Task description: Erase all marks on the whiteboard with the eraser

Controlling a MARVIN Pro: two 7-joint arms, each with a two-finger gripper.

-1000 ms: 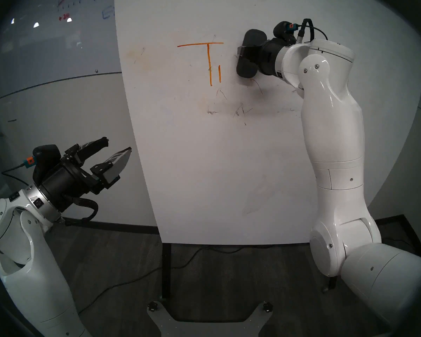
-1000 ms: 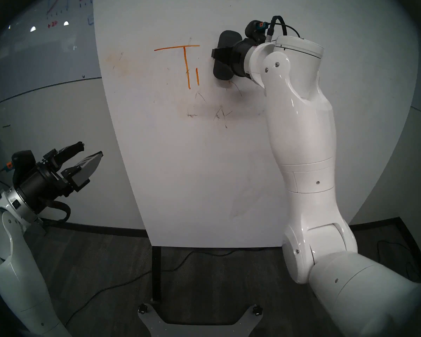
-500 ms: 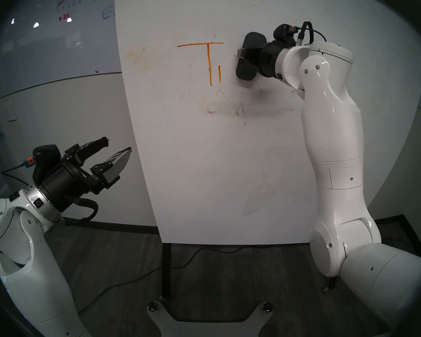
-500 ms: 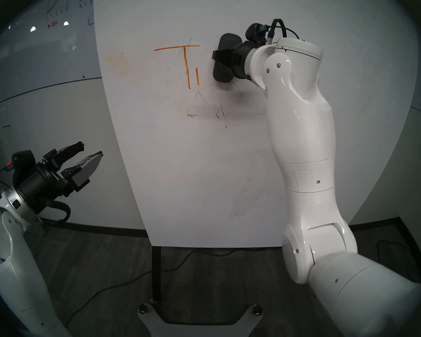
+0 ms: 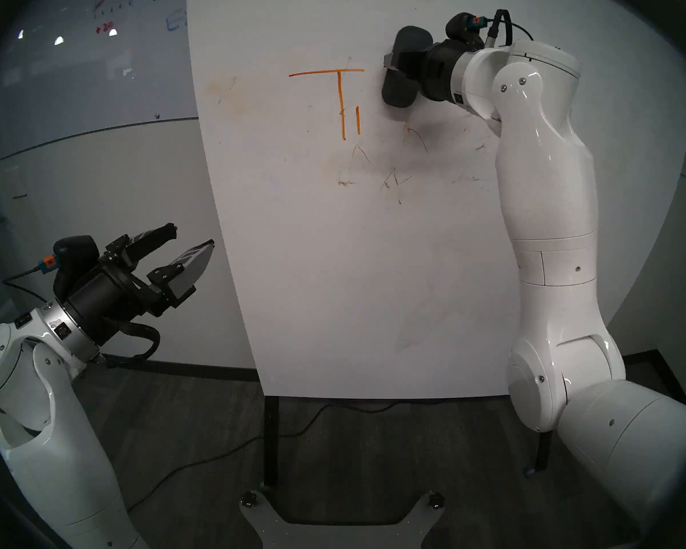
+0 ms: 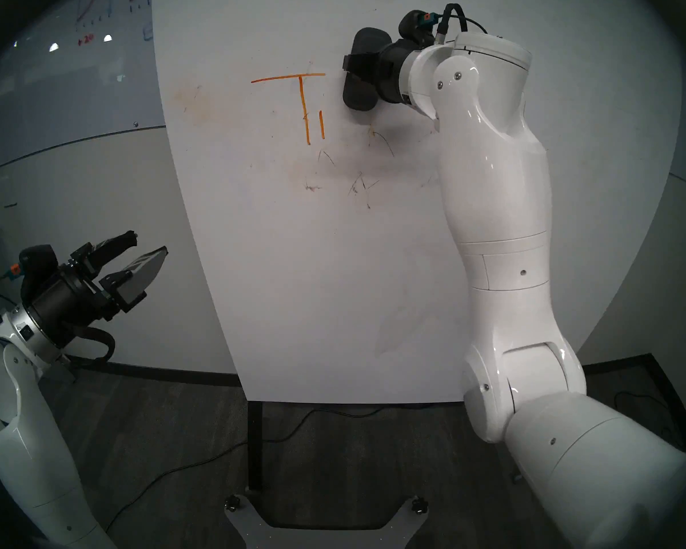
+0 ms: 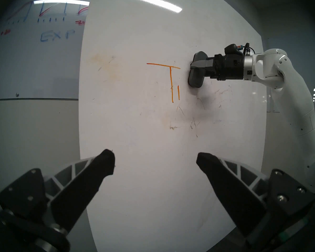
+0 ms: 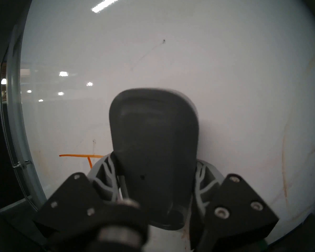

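The whiteboard (image 5: 333,279) stands upright in front of me. Orange marks (image 5: 340,100), a "T" and a short stroke, sit on its upper middle, with thin dark scribbles (image 5: 393,179) and pale orange smudges below. My right gripper (image 5: 402,63) is shut on the dark grey eraser (image 5: 399,92), which stands upright and flat against the board just right of the T's bar. In the right wrist view the eraser (image 8: 153,128) fills the centre, with the orange marks (image 8: 76,155) to its left. My left gripper (image 5: 191,236) hangs open and empty at the lower left, off the board.
A greyish glass board (image 5: 96,61) with red and blue graph drawings hangs on the wall at the back left. Dark legs (image 5: 271,441) hold the whiteboard above the carpet, where a cable (image 5: 214,453) runs. My base plate (image 5: 341,524) lies below.
My right arm has slid the eraser up the board, baring dark scribbles beneath it. The orange strokes look the same. The left arm has not moved.
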